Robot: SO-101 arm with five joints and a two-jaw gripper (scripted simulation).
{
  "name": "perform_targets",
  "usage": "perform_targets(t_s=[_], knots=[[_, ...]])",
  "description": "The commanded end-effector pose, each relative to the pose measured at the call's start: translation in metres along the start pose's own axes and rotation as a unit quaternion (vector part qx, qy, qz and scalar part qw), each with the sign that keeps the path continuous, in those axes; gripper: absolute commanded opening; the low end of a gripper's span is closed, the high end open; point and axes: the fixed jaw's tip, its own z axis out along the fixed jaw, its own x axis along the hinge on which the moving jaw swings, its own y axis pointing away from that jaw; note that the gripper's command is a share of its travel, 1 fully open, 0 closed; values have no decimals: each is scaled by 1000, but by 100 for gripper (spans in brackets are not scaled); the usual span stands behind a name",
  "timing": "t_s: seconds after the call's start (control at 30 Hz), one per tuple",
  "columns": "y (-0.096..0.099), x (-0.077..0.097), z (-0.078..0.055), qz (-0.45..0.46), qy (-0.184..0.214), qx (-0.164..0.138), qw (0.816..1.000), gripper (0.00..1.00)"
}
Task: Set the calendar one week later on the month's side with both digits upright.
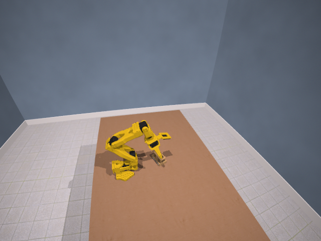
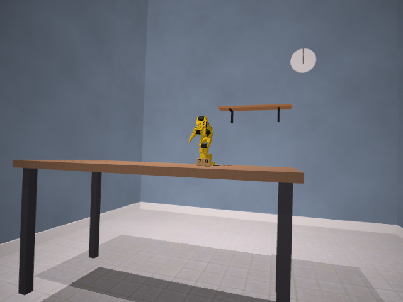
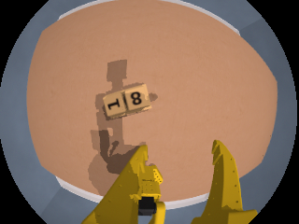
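Two light wooden cubes stand side by side, apparently in the small wooden tray (image 1: 162, 163). In the wrist view their tops show a 1 on the left cube (image 3: 114, 105) and an 8 on the right cube (image 3: 135, 98). In the exterior view the side facing the camera reads 7 on the left cube (image 2: 199, 161) and 0 on the right cube (image 2: 206, 161), both upright. No month's name is readable. My gripper (image 3: 180, 145) is open with nothing between its fingers. In the wrist view the cubes lie beyond and left of the fingertips. The tray's floor is hidden.
The arm's yellow base (image 1: 124, 165) stands on the brown table top (image 1: 160, 202) beside the tray. Its yellow foot plate (image 1: 125, 175) lies flat in front of it. A wall shelf (image 2: 255, 107) and a clock (image 2: 303, 60) hang on the wall behind.
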Motion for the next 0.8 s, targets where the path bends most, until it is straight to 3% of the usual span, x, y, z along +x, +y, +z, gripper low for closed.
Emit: perform_targets(t_s=[0.0,0.27,0.77], knots=[[-1,-1,-4,29,-15,4,999,36],[-2,0,-6,77,-25,6,997,36],[-2,0,-6,84,-27,6,996,36]])
